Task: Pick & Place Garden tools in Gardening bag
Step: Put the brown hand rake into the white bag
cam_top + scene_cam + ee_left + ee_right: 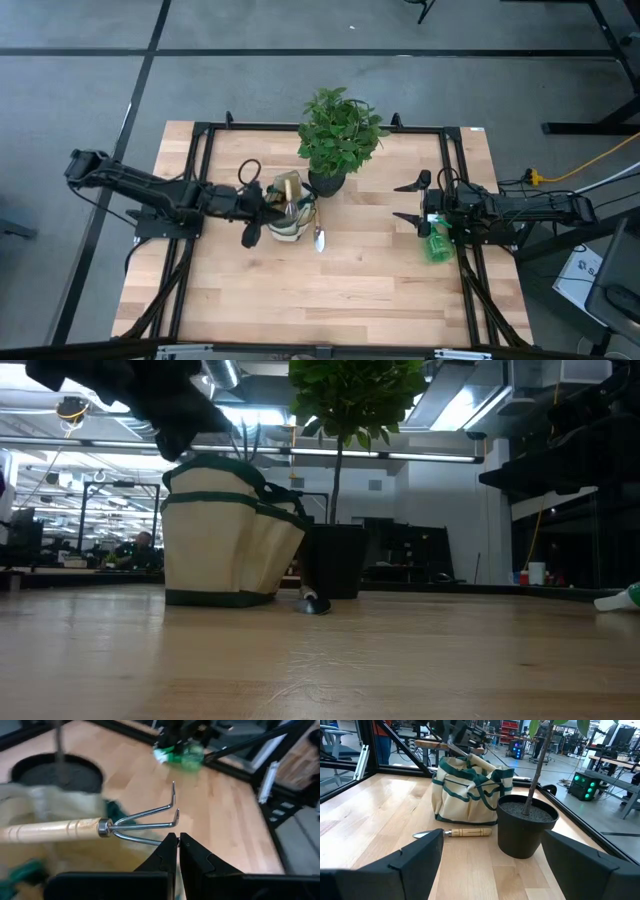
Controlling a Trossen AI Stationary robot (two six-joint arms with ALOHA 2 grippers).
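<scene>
The beige gardening bag point(286, 214) with green trim stands upright on the table, left of the black plant pot point(327, 182). My left gripper point(178, 839) is shut above the bag's top. The wooden-handled hand fork point(60, 830) is held over the bag's top, its tines point(150, 817) sticking out past the fabric. The trowel point(465, 832) lies flat on the table beside the bag. The green spray bottle point(437, 246) lies on the table beside my right gripper point(410, 202), which is open and empty. The pruning shears do not show. My left gripper's shut fingertips point(170, 842) hold the fork's lowest tine point(142, 840).
The leafy plant point(340, 128) in its pot point(525, 825) stands close to the bag's right side. The table's black frame rails point(450, 170) run along both sides. Bare wood lies toward the near edge point(320, 310).
</scene>
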